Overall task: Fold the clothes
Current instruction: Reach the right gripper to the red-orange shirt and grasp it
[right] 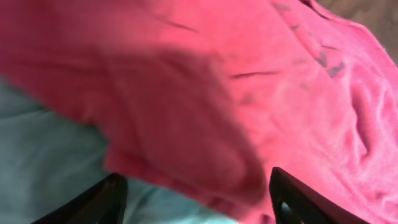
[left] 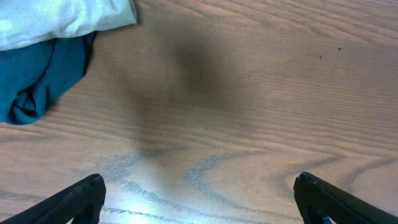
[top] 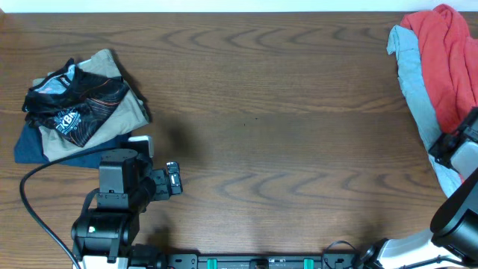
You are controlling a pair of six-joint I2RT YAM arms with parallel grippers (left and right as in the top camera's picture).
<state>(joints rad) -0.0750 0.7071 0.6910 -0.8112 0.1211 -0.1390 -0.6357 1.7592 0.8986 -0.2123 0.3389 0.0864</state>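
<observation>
A crumpled coral-red T-shirt (top: 444,56) lies on a pale grey-blue shirt (top: 418,90) at the table's far right edge. My right gripper (top: 448,146) is open right over them. In the right wrist view the red cloth (right: 249,81) fills the frame above the grey-blue cloth (right: 43,155), and the open fingers (right: 198,199) straddle a fold of red cloth without holding it. My left gripper (top: 173,179) is open and empty over bare wood (left: 198,202) at the front left.
A stack of folded garments lies at the left: a black printed one (top: 71,104) on tan (top: 119,97) and dark blue (top: 33,146) ones. Its blue (left: 37,81) and pale (left: 62,15) edges show in the left wrist view.
</observation>
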